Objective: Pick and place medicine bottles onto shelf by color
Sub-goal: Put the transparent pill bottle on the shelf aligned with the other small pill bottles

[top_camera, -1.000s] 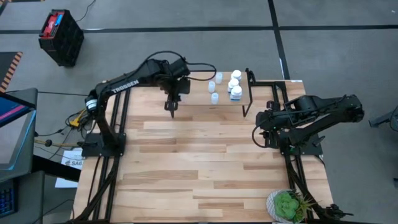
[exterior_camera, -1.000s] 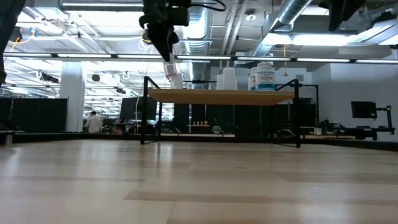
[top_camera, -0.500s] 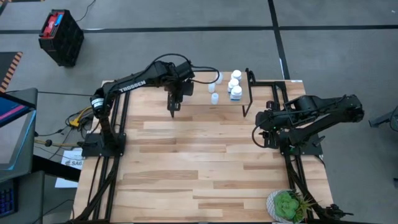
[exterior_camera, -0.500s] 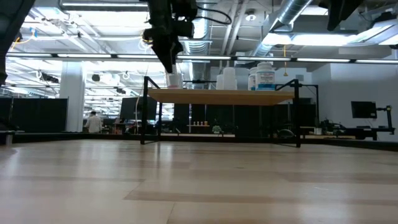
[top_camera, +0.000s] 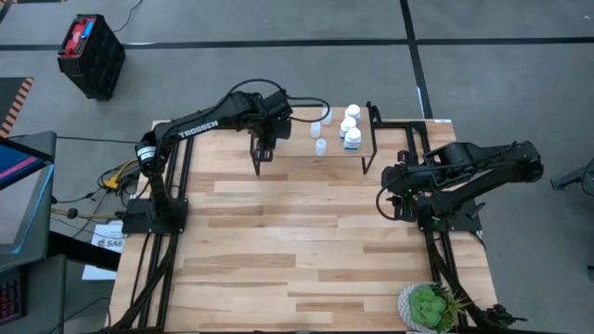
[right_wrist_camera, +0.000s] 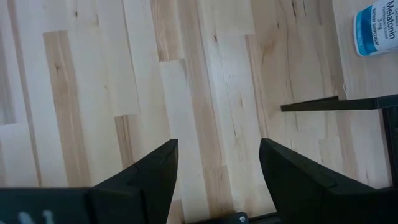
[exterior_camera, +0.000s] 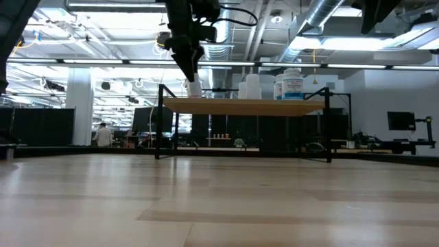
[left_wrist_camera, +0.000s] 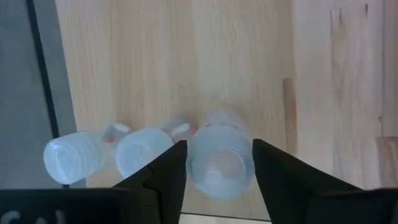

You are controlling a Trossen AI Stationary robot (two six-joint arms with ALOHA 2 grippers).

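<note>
The shelf (top_camera: 295,160), a light board on black legs, stands at the table's far edge. My left gripper (top_camera: 260,160) points down over its left end, open. A pale-blue bottle (left_wrist_camera: 219,163) stands upright on the board between its fingers, which lie close on either side. Two more pale-blue bottles (left_wrist_camera: 74,157) (left_wrist_camera: 140,153) stand right beside it. Farther right on the board stand pale-blue bottles (top_camera: 319,131) and white labelled ones (top_camera: 351,126). My right gripper (right_wrist_camera: 217,177) waits open above the table off the shelf's right end. My left gripper comes from above, pointing steeply down, one finger (left_wrist_camera: 171,171) on each side of the pale-blue bottle's body (left_wrist_camera: 193,163). The bottle stands on its base on the shelf board (exterior_camera: 194,88). I cannot tell whether the fingers touch it.
A green potted plant (top_camera: 429,306) sits at the table's near right corner. A white labelled bottle (right_wrist_camera: 376,28) and the shelf's black rail (right_wrist_camera: 336,103) show ahead of my right gripper. Bare wooden tabletop (top_camera: 297,241) stretches in front of the shelf.
My left gripper has come down a little onto the shelf's left end and tipped steeper. The pale-blue bottle, which hung tilted above the board, now stands upright on it. My right arm has kept still.
</note>
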